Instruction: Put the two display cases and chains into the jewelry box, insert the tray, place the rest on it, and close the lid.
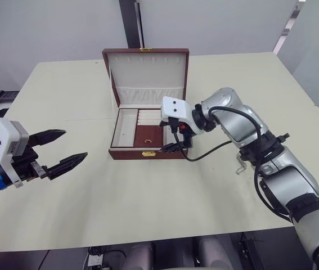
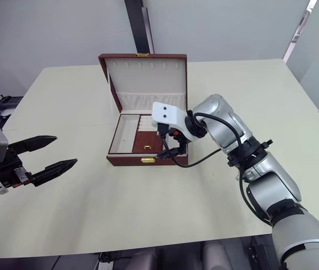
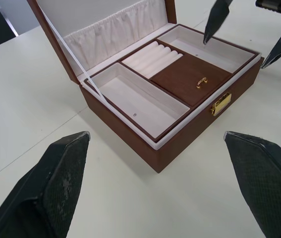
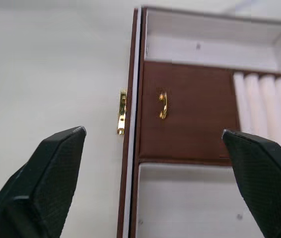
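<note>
The jewelry box (image 1: 131, 153) stands open in the middle of the table, its lid (image 1: 145, 70) upright at the back. The tray (image 3: 145, 106) sits inside it, with cream compartments, ring rolls and a small brown cover with a gold handle (image 4: 163, 105). The compartments I can see hold nothing. My right gripper (image 1: 173, 138) hovers open over the box's front right corner, to the right of the gold clasp (image 4: 122, 113). Well left of the box, my left gripper (image 1: 75, 144) is open above the bare table, pointing toward it. The display cases are out of view, but a small silvery piece lies on the table right of the box, partly behind my right arm.
The cream table (image 1: 148, 197) stretches wide around the box on every side. A dark vertical post (image 1: 131, 25) rises behind the table's far edge. Dark equipment (image 1: 1, 97) lies beyond the table's left edge.
</note>
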`<state>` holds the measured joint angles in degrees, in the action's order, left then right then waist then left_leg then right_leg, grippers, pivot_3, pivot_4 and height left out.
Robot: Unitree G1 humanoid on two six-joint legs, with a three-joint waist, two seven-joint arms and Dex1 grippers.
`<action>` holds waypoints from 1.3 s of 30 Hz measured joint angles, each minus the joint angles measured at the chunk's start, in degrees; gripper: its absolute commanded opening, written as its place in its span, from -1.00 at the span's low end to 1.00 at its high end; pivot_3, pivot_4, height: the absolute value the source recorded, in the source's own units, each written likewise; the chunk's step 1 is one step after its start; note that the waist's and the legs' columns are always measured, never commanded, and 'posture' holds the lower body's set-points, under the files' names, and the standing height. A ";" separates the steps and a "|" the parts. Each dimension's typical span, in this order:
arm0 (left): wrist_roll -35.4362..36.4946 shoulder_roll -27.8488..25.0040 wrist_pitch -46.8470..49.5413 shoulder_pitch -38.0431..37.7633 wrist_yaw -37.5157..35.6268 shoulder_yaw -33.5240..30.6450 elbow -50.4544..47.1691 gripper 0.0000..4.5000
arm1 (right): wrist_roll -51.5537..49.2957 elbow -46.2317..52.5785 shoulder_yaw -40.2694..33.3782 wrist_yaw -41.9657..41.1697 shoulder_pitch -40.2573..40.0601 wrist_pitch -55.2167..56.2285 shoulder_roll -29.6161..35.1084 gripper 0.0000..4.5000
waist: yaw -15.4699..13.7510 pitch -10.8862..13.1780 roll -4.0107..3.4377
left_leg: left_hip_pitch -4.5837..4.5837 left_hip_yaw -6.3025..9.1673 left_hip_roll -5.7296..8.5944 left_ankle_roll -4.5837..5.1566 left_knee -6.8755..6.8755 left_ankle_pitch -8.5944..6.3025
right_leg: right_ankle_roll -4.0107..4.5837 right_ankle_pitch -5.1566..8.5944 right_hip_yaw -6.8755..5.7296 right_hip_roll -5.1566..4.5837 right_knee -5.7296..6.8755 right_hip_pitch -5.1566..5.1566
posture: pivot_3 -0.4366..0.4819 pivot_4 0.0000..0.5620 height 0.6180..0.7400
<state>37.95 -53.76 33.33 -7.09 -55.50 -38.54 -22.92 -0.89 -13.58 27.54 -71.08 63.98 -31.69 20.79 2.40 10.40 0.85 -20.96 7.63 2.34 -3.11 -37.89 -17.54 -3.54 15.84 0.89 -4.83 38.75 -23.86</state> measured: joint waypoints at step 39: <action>2.24 5.20 -0.03 -3.16 3.70 2.43 -4.32 1.00 | 0.74 -8.17 -11.11 17.08 -4.28 11.06 -9.97 -0.99 | 0.72 -0.02 0.02 | -0.11 -0.06 -0.02 -0.06 0.02 0.01 | 0.07 -0.04 0.02 -0.06 0.08 -0.23 | -0.05 -0.47 1.00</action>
<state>40.20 -48.56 33.30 -10.25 -51.80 -36.11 -27.24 -0.15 -21.75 16.43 -54.00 59.70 -20.63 10.82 3.12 10.38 0.86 -21.07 7.56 2.33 -3.16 -37.87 -17.53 -3.48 15.80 0.91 -4.89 38.83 -24.09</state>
